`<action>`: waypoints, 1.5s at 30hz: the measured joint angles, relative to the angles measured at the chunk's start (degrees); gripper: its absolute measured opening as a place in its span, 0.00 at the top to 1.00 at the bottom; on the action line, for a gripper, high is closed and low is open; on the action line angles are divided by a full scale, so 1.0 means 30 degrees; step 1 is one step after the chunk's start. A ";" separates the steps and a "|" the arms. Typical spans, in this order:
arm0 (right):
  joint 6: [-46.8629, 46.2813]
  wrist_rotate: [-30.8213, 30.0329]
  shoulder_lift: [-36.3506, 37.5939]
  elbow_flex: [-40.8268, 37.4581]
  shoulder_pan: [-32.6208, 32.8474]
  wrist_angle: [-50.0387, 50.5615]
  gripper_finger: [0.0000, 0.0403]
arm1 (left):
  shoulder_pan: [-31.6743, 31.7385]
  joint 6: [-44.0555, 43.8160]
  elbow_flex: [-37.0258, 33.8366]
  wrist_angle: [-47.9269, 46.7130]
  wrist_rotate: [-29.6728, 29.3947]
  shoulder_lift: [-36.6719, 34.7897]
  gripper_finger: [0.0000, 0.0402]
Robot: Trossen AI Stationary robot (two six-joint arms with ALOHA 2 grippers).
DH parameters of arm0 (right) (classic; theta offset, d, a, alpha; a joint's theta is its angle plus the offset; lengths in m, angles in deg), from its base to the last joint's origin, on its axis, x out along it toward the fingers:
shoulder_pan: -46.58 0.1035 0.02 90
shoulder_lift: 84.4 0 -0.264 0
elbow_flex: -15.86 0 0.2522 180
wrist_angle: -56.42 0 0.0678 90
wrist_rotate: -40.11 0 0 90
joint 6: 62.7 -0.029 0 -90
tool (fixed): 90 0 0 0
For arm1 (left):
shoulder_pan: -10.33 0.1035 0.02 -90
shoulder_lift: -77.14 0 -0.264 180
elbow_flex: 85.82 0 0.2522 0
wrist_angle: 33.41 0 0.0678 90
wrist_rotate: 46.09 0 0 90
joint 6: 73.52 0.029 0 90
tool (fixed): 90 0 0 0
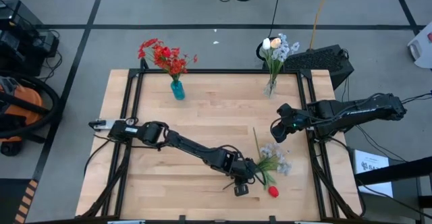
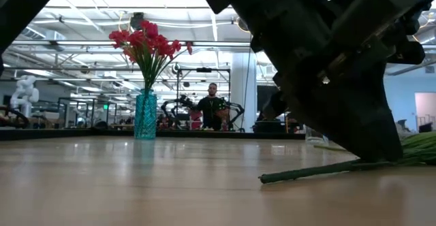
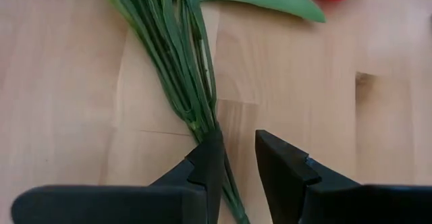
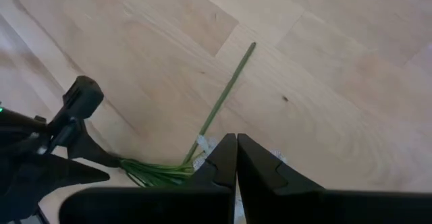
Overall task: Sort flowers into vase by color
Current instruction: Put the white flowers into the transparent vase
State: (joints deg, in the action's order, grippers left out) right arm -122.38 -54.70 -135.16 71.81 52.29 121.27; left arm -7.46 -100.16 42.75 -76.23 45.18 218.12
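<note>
Right now my left hand (image 3: 233, 160) sits half-spread around the green stems (image 3: 177, 55) on the surface (image 1: 202, 123); my right hand (image 1: 277, 131) hovers clenched, holding nothing.

Light wooden table (image 1: 202, 116) with dark frame rails is carrying everything. Teal vase (image 1: 177, 90) of red flowers (image 1: 165, 57) is standing near the far edge, left of centre. Clear vase (image 1: 271, 87) with white flowers (image 1: 278, 48) is standing near the far right corner. Loose bunch of green stems (image 1: 264, 163) with pale sprays (image 1: 278, 158) is lying flat near the near edge, right of centre. A red tulip bud (image 1: 273, 191) is lying just beside it, closer to the near edge.
</note>
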 joint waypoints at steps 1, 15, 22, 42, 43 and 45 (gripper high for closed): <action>-0.0140 -0.0003 0.0000 0.0002 0.0000 0.0006 0.99 | -0.0006 0.0007 0.0010 -0.0005 -0.0285 0.0055 0.77; -0.0179 0.0223 0.0241 0.0007 0.0000 0.0362 0.99 | 0.1039 0.0185 0.1676 -0.4702 -0.2049 -0.0925 0.99; -0.1095 0.0036 0.2650 0.0007 0.0218 0.1890 0.99 | 0.1679 0.2071 0.1542 -0.8496 -0.5716 -0.3471 1.00; -0.3404 -0.2033 0.4133 0.0007 0.1778 0.1931 0.99 | 0.3556 0.1935 -0.0160 -0.6640 -0.1858 -0.4819 0.91; -0.3443 -0.2064 0.4060 0.0007 0.1778 0.1931 0.99 | 0.3475 0.2103 -0.0160 -0.6220 -0.1640 -0.4819 0.89; -0.3912 -0.2064 0.3972 0.0007 0.1763 0.1931 0.99 | 0.3267 0.2579 -0.0160 -0.5569 -0.1385 -0.4819 0.84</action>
State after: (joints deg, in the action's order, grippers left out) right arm -134.12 -60.89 -123.25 71.83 57.58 127.06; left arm 2.34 -92.42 42.27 -92.93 41.03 203.66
